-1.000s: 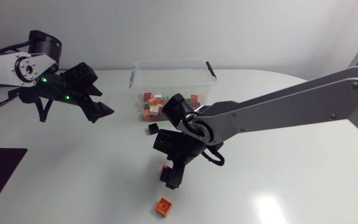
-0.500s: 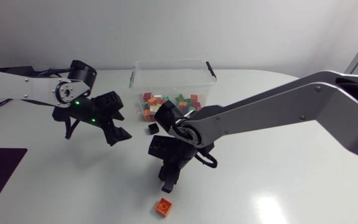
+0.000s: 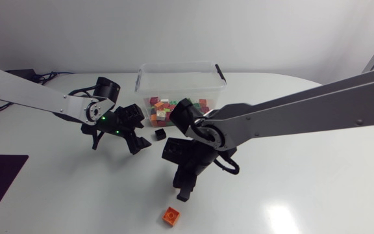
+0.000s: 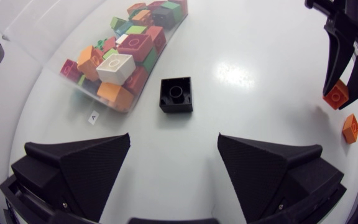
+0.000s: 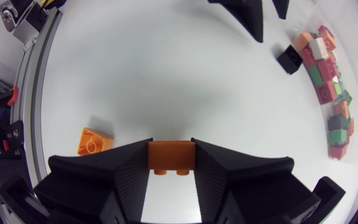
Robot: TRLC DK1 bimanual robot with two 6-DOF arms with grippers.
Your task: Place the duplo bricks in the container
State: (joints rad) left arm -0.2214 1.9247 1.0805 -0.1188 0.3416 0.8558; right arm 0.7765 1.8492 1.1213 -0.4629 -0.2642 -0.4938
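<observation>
Two grippers are sharing the job: the left gripper, fingers spread, is facing the black brick lying straight ahead, just beside the container near the tabletop's far edge. The right gripper is pinching an orange brick.

Worktop smooth, white, lightly glossy. Container clear glossy plastic. Orange duplo brick shiny plastic. Left tool, right tool matt black, finely grained.
</observation>
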